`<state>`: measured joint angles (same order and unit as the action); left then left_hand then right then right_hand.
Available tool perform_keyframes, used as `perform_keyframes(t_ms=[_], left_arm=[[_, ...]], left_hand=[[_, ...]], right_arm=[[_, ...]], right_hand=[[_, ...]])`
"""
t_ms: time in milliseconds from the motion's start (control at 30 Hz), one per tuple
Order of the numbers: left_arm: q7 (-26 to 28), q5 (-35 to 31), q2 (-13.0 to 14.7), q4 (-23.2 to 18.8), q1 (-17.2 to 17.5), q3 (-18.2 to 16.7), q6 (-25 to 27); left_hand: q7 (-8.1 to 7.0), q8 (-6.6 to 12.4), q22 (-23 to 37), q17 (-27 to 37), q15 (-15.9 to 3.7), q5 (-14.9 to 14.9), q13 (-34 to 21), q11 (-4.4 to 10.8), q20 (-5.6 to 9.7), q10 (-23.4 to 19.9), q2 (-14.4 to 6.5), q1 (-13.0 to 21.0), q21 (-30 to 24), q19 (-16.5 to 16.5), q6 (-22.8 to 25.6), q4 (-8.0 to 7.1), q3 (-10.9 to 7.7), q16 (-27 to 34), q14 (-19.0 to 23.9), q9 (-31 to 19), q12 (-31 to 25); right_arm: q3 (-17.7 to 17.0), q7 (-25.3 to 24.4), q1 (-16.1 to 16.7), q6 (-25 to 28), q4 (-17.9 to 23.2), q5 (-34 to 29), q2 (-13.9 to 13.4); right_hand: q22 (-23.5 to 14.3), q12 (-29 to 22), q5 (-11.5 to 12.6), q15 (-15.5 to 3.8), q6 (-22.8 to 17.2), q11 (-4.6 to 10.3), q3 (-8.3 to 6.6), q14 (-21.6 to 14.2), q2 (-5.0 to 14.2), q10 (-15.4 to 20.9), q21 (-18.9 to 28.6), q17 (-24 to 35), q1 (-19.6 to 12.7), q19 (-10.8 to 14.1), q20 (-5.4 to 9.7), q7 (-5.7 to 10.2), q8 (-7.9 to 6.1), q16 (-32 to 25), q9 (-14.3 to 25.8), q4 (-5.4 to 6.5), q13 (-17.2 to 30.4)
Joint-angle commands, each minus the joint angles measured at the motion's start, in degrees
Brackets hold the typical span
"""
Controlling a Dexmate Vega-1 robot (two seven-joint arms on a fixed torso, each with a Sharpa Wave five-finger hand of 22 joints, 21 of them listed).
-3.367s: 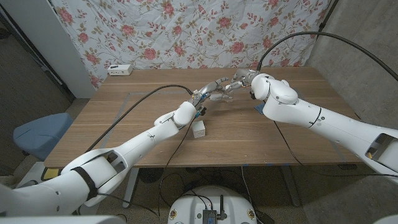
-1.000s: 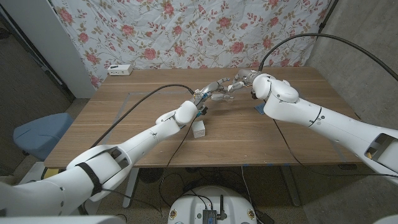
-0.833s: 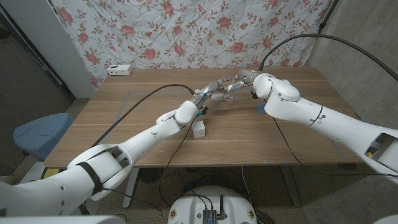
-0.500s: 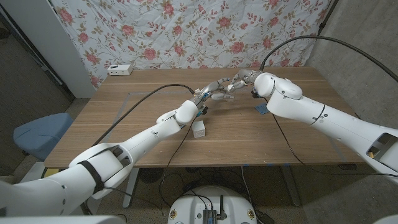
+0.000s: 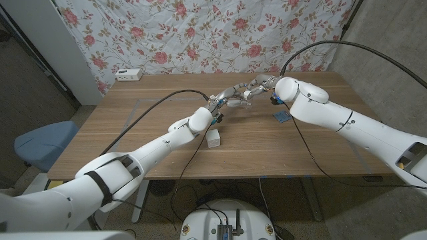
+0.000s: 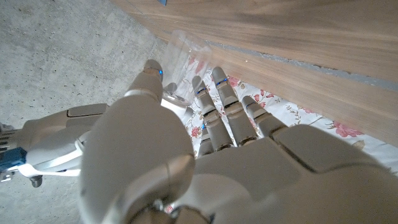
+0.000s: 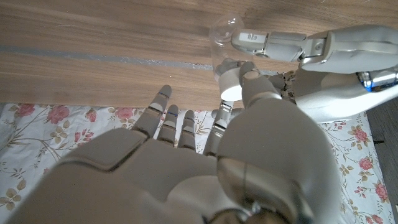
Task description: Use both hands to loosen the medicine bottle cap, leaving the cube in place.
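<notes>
Wooden table point(image 5: 153, 113); bottle point(image 7: 225, 31) in left robot hand point(image 5: 223, 99), cap point(image 7: 230, 84) half-hidden.

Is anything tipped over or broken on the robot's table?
Nothing looks broken or spilled. The clear medicine bottle is off the table, held tilted between the left hand and the right hand, whose fingers touch its white cap. The white cube sits undisturbed.

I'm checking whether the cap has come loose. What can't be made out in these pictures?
- Head view: bottle too small, hidden among both hands' fingers.
- Right wrist view: cap partly hidden by the right hand; any gap unclear.
- Left wrist view: cap behind the left hand.
</notes>
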<state>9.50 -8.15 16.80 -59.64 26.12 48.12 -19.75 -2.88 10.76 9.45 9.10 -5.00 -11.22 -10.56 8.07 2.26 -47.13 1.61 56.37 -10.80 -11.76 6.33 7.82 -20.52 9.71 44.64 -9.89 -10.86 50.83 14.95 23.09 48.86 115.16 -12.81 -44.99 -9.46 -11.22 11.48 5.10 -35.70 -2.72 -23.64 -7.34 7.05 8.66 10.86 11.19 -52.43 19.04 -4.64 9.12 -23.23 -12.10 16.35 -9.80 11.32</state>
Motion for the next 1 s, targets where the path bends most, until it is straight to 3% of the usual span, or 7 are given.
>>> perform_keyframes(t_ms=[33,1000], left_arm=[[-0.11,0.27,-0.24,0.41,-0.16,0.18,-0.16],[-0.13,0.42,-0.45,0.82,-0.30,0.35,-0.17]], left_hand=[[-0.28,-0.15,0.13,-0.03,-6.05,0.08,-0.18,0.01,7.63,-0.33,-0.25,-0.39,0.17,-0.18,0.27,0.00,-0.51,0.10,0.15,-0.10,-0.40],[-0.34,-0.16,0.13,-0.02,-5.87,0.13,-0.22,0.25,7.48,-0.58,-0.37,-0.70,0.18,-0.11,0.27,-0.05,-0.75,0.12,0.24,-0.11,-0.45]], right_arm=[[-2.77,-0.20,1.10,-0.94,-0.22,3.31,-1.19],[-3.71,-0.18,1.06,-3.07,-0.54,7.64,-2.36]], right_hand=[[-0.19,0.17,0.46,-0.41,0.24,0.47,-0.79,-0.01,1.08,-0.03,-0.14,0.18,-0.50,0.02,0.49,0.34,0.39,0.18,0.13,-0.06,0.27],[-0.19,0.14,1.66,-0.59,1.94,0.94,-2.51,0.39,2.56,-0.71,-0.14,0.12,-3.29,-0.58,1.03,2.40,2.04,0.26,-0.55,-0.32,0.25]])
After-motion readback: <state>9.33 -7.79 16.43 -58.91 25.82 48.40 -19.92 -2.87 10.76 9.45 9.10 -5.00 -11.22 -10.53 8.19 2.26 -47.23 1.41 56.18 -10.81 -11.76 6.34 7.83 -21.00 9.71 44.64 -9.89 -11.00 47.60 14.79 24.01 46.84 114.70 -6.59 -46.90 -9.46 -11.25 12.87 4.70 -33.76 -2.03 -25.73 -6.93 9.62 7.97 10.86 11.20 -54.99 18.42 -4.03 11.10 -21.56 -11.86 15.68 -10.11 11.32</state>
